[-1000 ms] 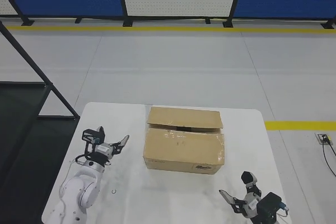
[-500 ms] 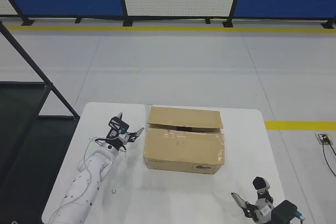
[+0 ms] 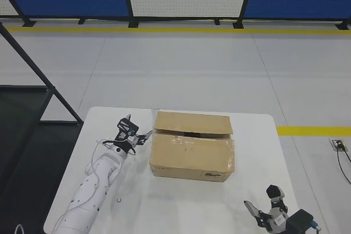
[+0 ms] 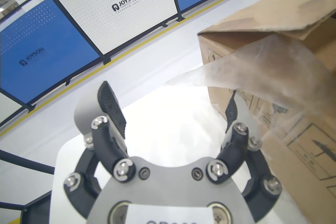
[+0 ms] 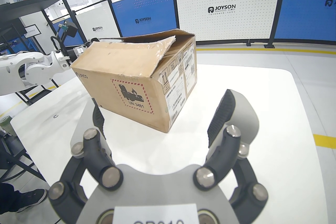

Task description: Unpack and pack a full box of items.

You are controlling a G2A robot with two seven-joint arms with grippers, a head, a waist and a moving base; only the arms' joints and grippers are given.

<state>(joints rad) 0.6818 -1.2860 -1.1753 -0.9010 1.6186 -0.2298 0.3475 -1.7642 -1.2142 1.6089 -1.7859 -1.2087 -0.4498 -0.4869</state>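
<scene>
On the white counter (image 3: 181, 205), your brown cardboard box (image 3: 190, 155) sits mid-surface, flaps ajar and unpacking apparently barely begun, while the left tool (image 4: 168, 93), jaws spread, hovers beside its taped upper corner and the right tool (image 5: 161, 101), likewise spread, hangs well apart near the front.

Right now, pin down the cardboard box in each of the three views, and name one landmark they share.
Top view: cardboard box at the middle of the white table, left gripper at its side.
Left wrist view: box corner close beyond the open left gripper, loose tape strip trailing off it.
Right wrist view: box across the table beyond the open right gripper, flaps ajar.
Shared landmark: the blue-and-white fence panels behind the box.
</scene>
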